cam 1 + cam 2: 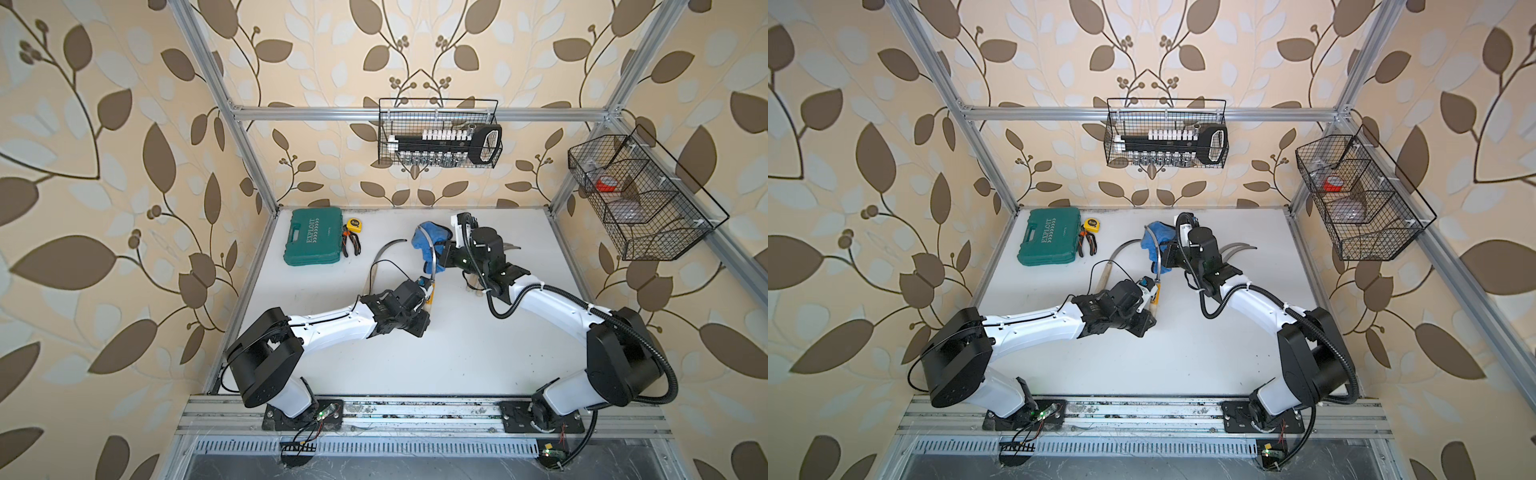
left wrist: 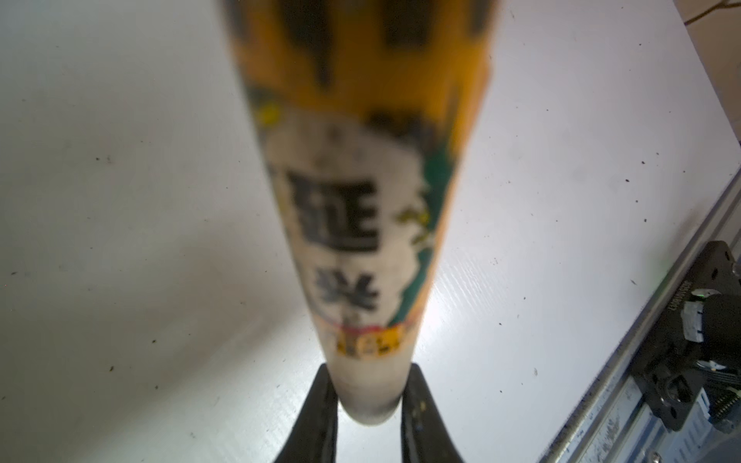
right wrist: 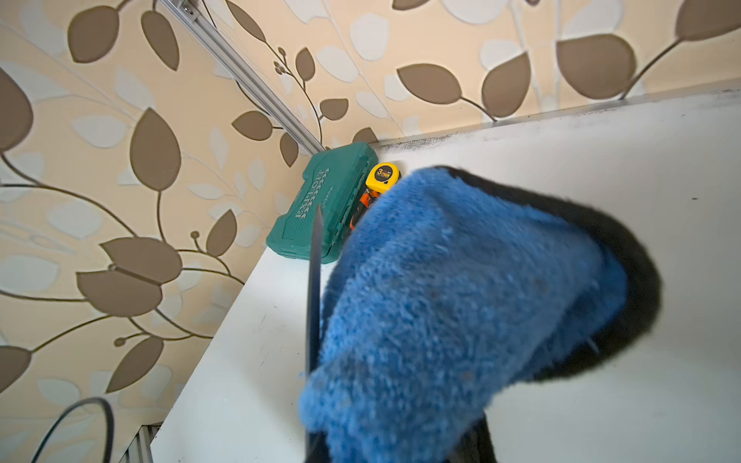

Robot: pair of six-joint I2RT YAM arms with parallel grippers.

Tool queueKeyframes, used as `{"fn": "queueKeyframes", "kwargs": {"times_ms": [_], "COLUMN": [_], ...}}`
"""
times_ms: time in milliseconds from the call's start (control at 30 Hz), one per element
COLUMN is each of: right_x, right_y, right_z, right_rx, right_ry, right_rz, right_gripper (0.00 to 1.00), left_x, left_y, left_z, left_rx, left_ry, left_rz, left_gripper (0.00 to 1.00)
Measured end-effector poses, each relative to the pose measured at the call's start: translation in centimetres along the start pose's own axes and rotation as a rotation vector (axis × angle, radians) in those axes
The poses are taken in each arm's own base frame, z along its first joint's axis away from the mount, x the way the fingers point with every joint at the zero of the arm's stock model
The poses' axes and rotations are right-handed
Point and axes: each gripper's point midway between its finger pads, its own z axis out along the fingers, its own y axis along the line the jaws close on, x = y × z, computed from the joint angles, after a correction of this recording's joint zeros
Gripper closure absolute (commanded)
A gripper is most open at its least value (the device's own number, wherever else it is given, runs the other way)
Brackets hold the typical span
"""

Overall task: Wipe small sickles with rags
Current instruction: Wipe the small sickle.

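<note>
My left gripper (image 1: pixel 429 287) (image 2: pixel 371 375) is shut on the pale wooden handle (image 2: pixel 361 248) of a small sickle, which carries a yellow label. Its thin curved blade (image 1: pixel 434 257) (image 3: pixel 314 296) rises into the blue rag (image 1: pixel 430 241) (image 1: pixel 1158 241) (image 3: pixel 461 300). My right gripper (image 1: pixel 446 252) (image 1: pixel 1168 254) is shut on the rag, which is bunched against the blade and hides the jaws. A second sickle (image 1: pixel 388 247) (image 1: pixel 1124 248) lies on the white table to the left. More sickle blades (image 1: pixel 513 248) (image 1: pixel 1239 248) show behind the right arm.
A green tool case (image 1: pixel 313 243), a yellow tape measure (image 1: pixel 354 224) and orange-handled pliers (image 1: pixel 352 244) sit at the back left corner. A wire basket (image 1: pixel 440 133) of sockets hangs on the back wall. Another wire basket (image 1: pixel 636 199) hangs on the right.
</note>
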Motion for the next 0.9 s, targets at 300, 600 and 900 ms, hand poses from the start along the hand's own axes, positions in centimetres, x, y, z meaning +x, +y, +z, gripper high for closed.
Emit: {"fn": "queueKeyframes", "kwargs": {"times_ms": [300,600,900], "right_x": [-0.3,0.5,6.2], "right_y": [-0.3,-0.2,-0.8], "right_z": [4.2,4.7,-0.8], "right_rx": [-0.001,-0.026,-0.027], "right_ry": [0.067,0.092,0.107], "right_rz": [0.004,-0.007,-0.009], "right_gripper": [1.0,1.0,1.0], "left_x": [1.9,2.2,1.3], "left_y": [0.3,0.2,1.3], "left_z": [0.7,0.7,0.6], "left_rx": [0.021,0.032,0.013], "left_ry": [0.033,0.038,0.04], "left_rz": [-0.023,-0.032,-0.041], "left_gripper": [1.0,1.0,1.0]}}
